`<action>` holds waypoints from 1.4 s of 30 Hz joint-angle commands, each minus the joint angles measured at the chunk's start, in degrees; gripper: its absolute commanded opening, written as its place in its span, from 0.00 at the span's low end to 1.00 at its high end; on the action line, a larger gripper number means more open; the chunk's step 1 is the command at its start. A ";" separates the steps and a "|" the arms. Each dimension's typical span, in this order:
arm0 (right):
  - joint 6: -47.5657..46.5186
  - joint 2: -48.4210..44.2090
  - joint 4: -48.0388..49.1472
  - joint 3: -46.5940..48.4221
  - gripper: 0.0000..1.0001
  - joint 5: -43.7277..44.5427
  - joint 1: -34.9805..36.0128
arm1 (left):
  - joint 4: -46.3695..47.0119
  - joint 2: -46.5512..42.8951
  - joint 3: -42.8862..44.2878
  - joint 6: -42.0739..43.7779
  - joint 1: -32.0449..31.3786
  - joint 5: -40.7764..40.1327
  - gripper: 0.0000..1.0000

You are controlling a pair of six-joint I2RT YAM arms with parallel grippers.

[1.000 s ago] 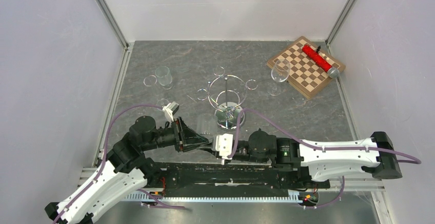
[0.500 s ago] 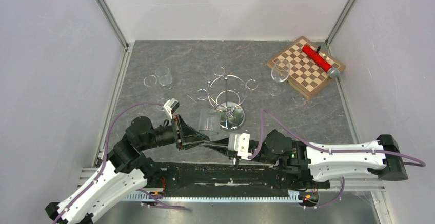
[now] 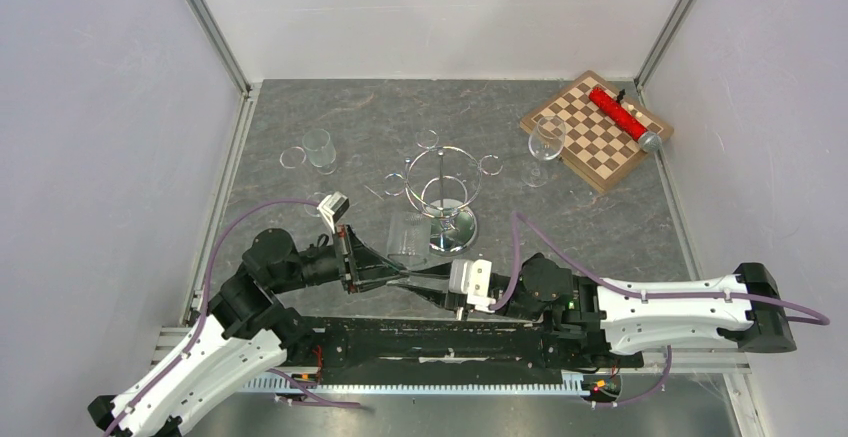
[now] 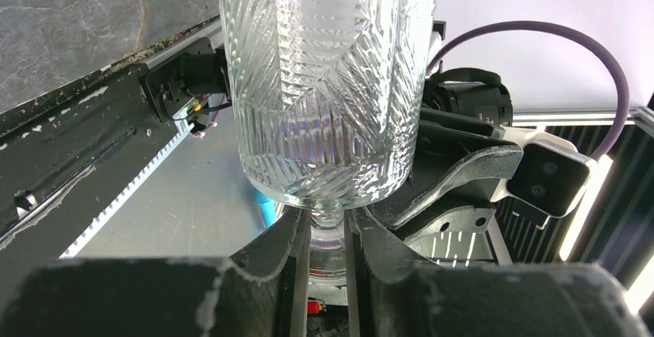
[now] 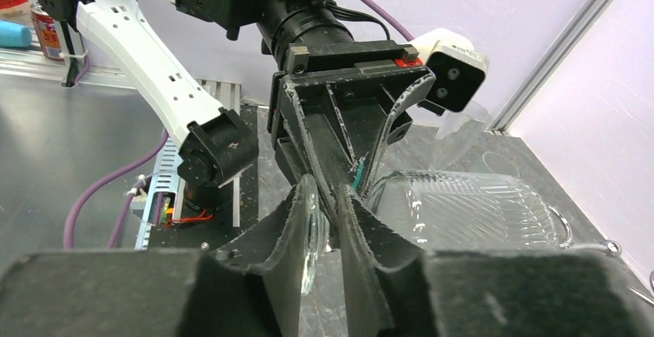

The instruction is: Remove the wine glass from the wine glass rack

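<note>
The glass [image 3: 408,237] is off the rack [image 3: 443,192], lying on its side in the air between your two pincers, with its bowl toward the rack's base just beyond them. Your left pincer [image 4: 328,229] is closed narrow on the stem [image 4: 328,215] right under the bowl. Your right pincer [image 5: 324,206] stands slightly apart around the foot [image 5: 310,229], one finger clear of it. That likely leaves one thin pinch carrying a heavy-looking bowl. It could pivot or slip down onto the surface [image 3: 330,107], or knock the rack if you swing.
</note>
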 commanded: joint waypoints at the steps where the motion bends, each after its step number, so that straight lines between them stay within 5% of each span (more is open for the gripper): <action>1: -0.30 -1.14 1.47 -0.72 0.27 2.57 -0.17 | 6.30 -1.44 2.52 0.95 -0.57 2.79 0.02; 17: 3.54 -6.49 -3.13 2.04 0.42 1.61 -0.17 | 3.87 -0.95 2.22 5.53 -0.57 4.31 0.02; 35: 18.33 -9.31 -34.12 19.44 0.51 7.06 -0.16 | -2.96 3.22 9.77 25.24 -0.57 19.05 0.02; 42: 25.65 -9.91 -44.08 26.04 0.55 0.08 -0.19 | -8.56 4.75 12.88 33.51 -0.57 26.38 0.02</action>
